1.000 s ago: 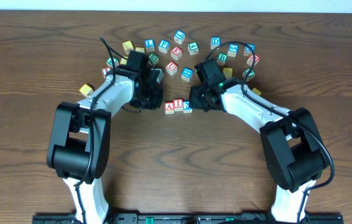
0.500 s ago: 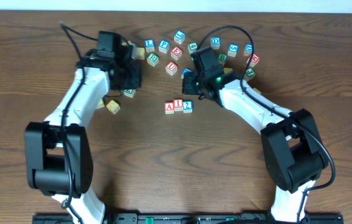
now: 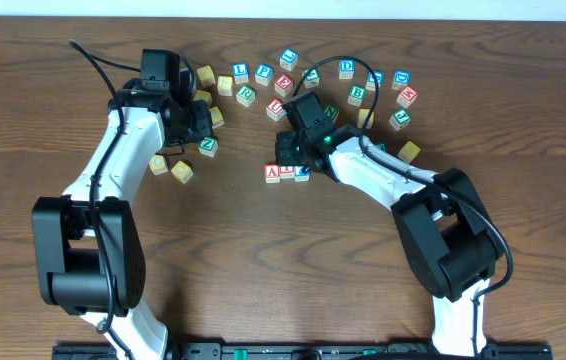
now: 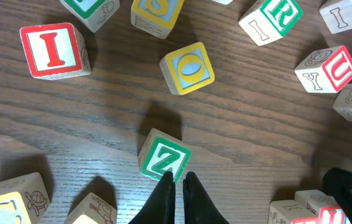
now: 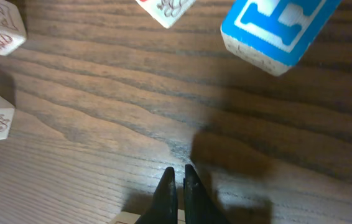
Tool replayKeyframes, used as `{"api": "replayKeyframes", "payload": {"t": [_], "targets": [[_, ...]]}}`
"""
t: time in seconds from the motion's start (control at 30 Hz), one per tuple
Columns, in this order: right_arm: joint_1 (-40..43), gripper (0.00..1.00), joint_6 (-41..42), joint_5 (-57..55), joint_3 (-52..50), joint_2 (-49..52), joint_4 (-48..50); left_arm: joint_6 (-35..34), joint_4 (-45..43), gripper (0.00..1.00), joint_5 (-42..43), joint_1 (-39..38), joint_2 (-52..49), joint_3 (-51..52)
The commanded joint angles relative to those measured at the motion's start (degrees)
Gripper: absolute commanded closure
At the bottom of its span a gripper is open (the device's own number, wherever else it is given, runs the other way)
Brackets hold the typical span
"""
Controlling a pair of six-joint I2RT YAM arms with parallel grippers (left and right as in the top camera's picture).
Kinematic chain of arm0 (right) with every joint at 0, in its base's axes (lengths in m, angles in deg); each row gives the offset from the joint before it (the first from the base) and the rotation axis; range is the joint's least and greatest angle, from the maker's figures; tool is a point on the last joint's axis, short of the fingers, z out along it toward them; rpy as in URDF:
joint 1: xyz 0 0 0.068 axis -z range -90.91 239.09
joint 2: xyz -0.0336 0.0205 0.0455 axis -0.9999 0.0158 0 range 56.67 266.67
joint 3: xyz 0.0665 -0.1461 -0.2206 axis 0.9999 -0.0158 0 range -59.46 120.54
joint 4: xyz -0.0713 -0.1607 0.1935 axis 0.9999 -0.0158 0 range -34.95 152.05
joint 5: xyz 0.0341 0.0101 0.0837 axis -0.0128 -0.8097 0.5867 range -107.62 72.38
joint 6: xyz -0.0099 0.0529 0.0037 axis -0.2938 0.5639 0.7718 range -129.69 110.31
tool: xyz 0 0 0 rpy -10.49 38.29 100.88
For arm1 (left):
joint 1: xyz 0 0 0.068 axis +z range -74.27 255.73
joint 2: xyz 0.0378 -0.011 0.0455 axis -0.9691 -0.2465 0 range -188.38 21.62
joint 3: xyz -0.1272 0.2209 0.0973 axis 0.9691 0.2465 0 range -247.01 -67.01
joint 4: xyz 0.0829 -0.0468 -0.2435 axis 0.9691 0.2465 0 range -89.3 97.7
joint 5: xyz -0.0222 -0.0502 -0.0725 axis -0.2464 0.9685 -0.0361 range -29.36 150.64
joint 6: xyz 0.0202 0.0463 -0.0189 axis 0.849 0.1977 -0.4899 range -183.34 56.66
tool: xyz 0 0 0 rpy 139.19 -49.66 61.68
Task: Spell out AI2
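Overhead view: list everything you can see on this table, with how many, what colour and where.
AI2 row: three blocks, red, red and blue, side by side at mid-table.
loose blocks: roughly twenty, some hidden by the arms; blue, red, green and yellow; scattered in an arc beyond the row.
Z block: one, green, left side, right at the left fingertips.
table: one, dark brown wood.
left gripper: one, black, on a white-and-black arm; fingers together, empty, over the left cluster.
right gripper: one, black, on a white-and-black arm; fingers together, empty, just beyond the row.
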Motion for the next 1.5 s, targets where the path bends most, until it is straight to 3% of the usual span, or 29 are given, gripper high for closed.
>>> {"api": "replayKeyframes", "payload": {"t": [0.0,1.47], "targets": [[-0.5,0.99,0.7,-1.0,0.7,0.5,-0.2,-0.9,0.2,0.93,-0.8,0.1,0.4,-0.8],[-0.2,0.99,-1.5,0.3,1.8,-0.5,-1.8,-0.9,0.5,0.93,-0.8,0.1,0.4,-0.2]]}}
